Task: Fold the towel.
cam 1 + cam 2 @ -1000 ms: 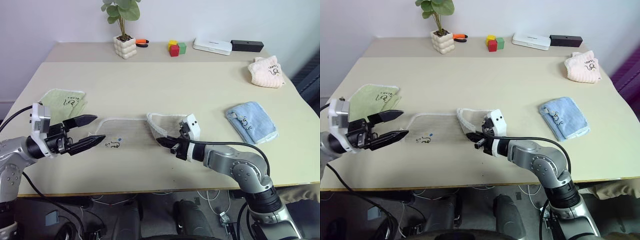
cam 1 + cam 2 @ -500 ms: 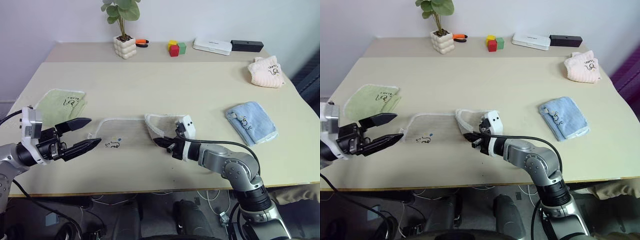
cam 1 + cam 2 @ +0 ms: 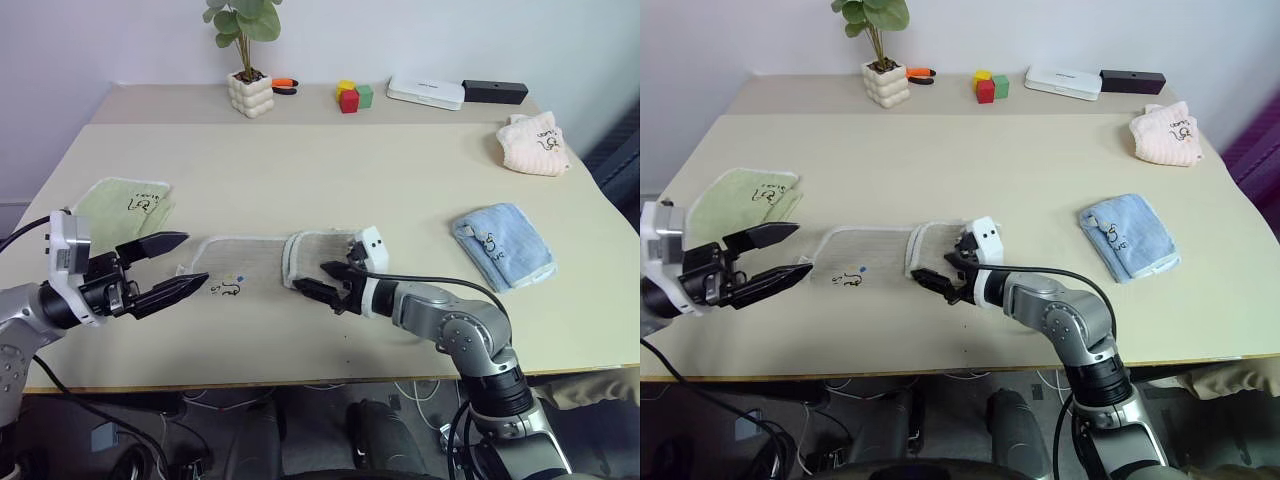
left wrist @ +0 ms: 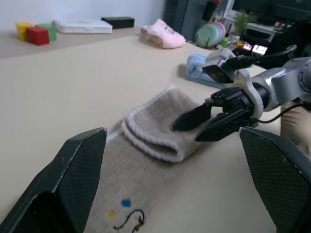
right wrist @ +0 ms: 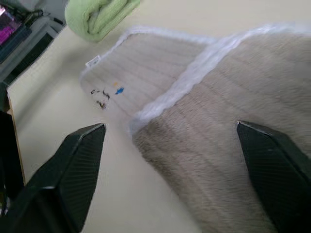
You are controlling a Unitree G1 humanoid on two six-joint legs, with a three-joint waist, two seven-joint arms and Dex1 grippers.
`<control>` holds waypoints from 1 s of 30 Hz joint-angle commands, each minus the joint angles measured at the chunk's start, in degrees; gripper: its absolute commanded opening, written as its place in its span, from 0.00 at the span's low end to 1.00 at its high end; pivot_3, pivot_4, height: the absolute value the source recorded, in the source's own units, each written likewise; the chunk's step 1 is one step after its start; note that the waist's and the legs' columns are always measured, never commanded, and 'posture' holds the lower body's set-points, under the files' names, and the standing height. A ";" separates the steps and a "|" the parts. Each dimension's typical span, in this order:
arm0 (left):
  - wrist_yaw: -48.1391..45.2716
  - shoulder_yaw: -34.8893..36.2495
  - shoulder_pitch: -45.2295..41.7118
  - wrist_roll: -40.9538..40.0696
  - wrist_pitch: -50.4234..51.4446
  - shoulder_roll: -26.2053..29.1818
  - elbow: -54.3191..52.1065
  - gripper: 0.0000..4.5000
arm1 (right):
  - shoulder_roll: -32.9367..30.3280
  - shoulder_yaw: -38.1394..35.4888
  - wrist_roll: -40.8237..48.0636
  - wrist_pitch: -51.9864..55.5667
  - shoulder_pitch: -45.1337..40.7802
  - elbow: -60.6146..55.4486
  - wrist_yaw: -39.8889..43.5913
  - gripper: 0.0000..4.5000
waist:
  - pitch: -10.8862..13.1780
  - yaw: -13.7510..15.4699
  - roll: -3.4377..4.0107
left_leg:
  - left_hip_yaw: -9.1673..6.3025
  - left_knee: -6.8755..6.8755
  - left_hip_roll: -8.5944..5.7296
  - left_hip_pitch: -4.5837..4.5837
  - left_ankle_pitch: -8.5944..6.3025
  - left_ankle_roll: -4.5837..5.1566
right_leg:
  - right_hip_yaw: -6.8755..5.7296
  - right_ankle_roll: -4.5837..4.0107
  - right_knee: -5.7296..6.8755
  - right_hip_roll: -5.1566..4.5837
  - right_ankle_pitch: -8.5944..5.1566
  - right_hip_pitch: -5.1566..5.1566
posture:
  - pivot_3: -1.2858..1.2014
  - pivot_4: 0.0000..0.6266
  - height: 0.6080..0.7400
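Note:
The beige towel [image 3: 245, 268] lies flat on the front half of the table, with its white edging and a small dark mark [image 3: 229, 290] showing. Its right part is folded over to the left and rests as a flap [image 3: 318, 252] on the lower layer. My right gripper [image 3: 312, 278] is open just at the flap's front edge, level with the table and holding nothing; the wrist view shows the flap [image 5: 228, 126] between its spread fingers. My left gripper [image 3: 197, 258] hovers open just off the towel's left end, empty.
A folded light green towel [image 3: 125, 205] lies to the left, a light blue one [image 3: 503, 245] to the right, a pink one [image 3: 533, 143] at the far right. Along the back stand a plant pot [image 3: 249, 92], coloured blocks [image 3: 350, 96], a white box [image 3: 426, 92] and a black box [image 3: 494, 91].
My right gripper has opened and let go of the towel's edge. The flap it carried now lies further left, flat on the lower layer. The left gripper has stayed put.

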 commanded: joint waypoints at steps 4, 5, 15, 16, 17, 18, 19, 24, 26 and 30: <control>3.00 -5.00 -8.52 2.77 -4.84 -4.15 3.34 1.00 | 0.47 -6.99 2.87 -2.31 -3.62 -4.28 1.15 1.00 | 0.00 0.04 0.01 | -0.01 0.01 0.00 0.00 0.00 0.00 | -0.01 0.02 0.01 0.03 0.01 0.00 | 0.52 0.24 1.00; 4.05 -5.89 -10.51 2.36 -4.70 -5.55 3.78 1.00 | 1.00 -7.57 2.21 -3.20 -3.91 -3.86 0.45 0.94 | 0.00 0.08 0.00 | -0.01 0.02 0.00 0.00 0.00 0.00 | 0.00 0.04 0.01 0.03 0.02 0.02 | 0.52 0.24 1.00; 16.79 -21.83 -21.35 15.25 -12.08 -23.59 11.68 0.12 | 3.84 -6.44 -11.31 -16.84 -3.22 1.19 -5.21 0.00 | -0.02 0.18 -0.02 | -0.04 0.06 -0.06 0.01 0.01 0.00 | -0.02 0.25 0.02 0.03 0.14 0.08 | 0.52 0.24 1.00; 18.47 -23.56 -22.71 17.24 -12.85 -25.92 14.10 0.00 | 3.44 -4.61 -14.04 -19.01 -2.45 1.55 -4.96 0.00 | -0.02 0.21 -0.01 | -0.04 0.08 -0.06 -0.01 0.01 0.00 | -0.01 0.25 0.00 0.04 0.14 0.08 | 0.52 0.24 1.00; 20.91 -24.88 -24.04 19.16 -14.75 -28.96 15.92 0.00 | 3.11 -2.73 -16.99 -21.19 -1.59 1.96 -5.11 0.00 | -0.02 0.11 -0.02 | -0.04 0.07 -0.09 -0.01 0.01 0.00 | 0.01 0.27 0.00 0.03 0.15 0.10 | 0.52 0.24 1.00; 23.22 -25.61 -25.05 19.93 -15.46 -31.72 16.86 0.00 | 2.95 -1.27 -19.51 -23.16 -0.90 2.26 -5.43 0.00 | -0.02 0.09 -0.01 | -0.04 0.07 -0.09 -0.02 0.01 0.00 | 0.00 0.28 -0.01 0.03 0.15 0.09 | 0.52 0.24 1.00; 24.81 -25.98 -25.66 19.95 -15.29 -33.76 17.16 0.00 | 3.55 -0.54 -20.80 -24.31 -0.42 2.41 -5.94 0.00 | -0.02 0.11 -0.02 | -0.04 0.07 -0.10 -0.02 0.01 0.00 | 0.00 0.29 -0.02 0.03 0.16 0.09 | 0.52 0.24 1.00; 24.32 -28.92 -26.33 22.52 -15.79 -35.62 18.26 0.00 | 5.50 -0.23 -22.79 -25.37 2.26 0.10 -6.71 0.00 | -0.03 -0.30 0.00 | -0.07 0.01 -0.07 0.01 0.01 0.00 | 0.03 0.36 0.00 0.10 0.20 0.06 | 0.52 0.24 1.00; 24.40 -29.72 -26.59 23.82 -15.97 -35.44 19.71 0.00 | 5.59 0.00 -24.07 -25.77 2.95 0.70 -6.86 0.00 | -0.03 -0.16 0.00 | -0.09 0.00 -0.06 0.03 0.01 0.00 | 0.01 0.35 0.02 0.11 0.19 0.06 | 0.52 0.24 1.00; 28.32 -35.70 -26.05 30.25 -10.37 -35.25 22.15 0.00 | 6.64 -0.86 -27.14 -24.70 3.17 4.90 -9.87 0.00 | -0.03 0.17 0.00 | -0.08 0.04 -0.08 0.01 0.01 0.00 | 0.01 0.35 0.02 0.08 0.19 0.08 | 0.52 0.24 1.00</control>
